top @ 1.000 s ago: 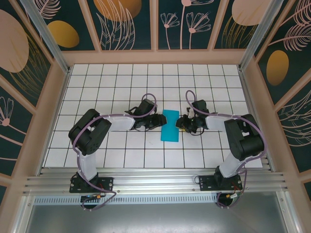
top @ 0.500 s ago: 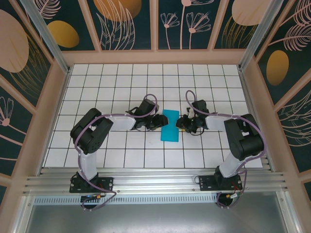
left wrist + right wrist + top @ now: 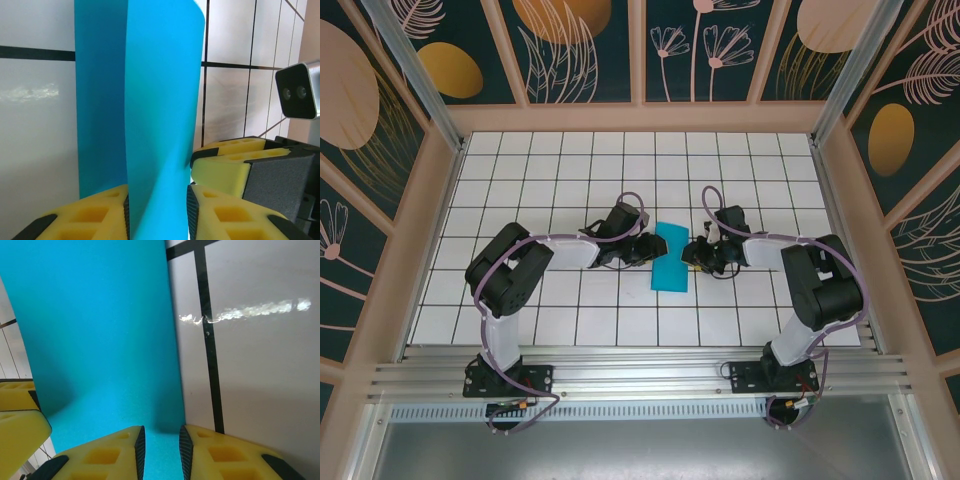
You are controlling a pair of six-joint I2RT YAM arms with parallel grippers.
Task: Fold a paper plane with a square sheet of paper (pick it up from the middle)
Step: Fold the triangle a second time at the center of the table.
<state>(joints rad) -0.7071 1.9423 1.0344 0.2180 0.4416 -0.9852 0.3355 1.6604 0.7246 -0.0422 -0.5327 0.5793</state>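
The left tool point(image 3: 644, 250) has crept inward to the left edge of the paper point(image 3: 670, 259), its jaws narrowing, and that edge now looks lifted. The sheet lies mid-desk point(image 3: 570, 160) as a narrow teal strip, so a first lengthwise fold seems to be under way; the nose folds and wings look still to do.

Both arms reach in low, tools facing each other across the strip. In the left wrist view the left tool point(image 3: 157, 202) straddles a raised flap of paper point(image 3: 160, 100); whether it pinches it I cannot tell. The right tool point(image 3: 160, 437) is partly open at the paper's point(image 3: 100, 340) right edge, grip unclear.
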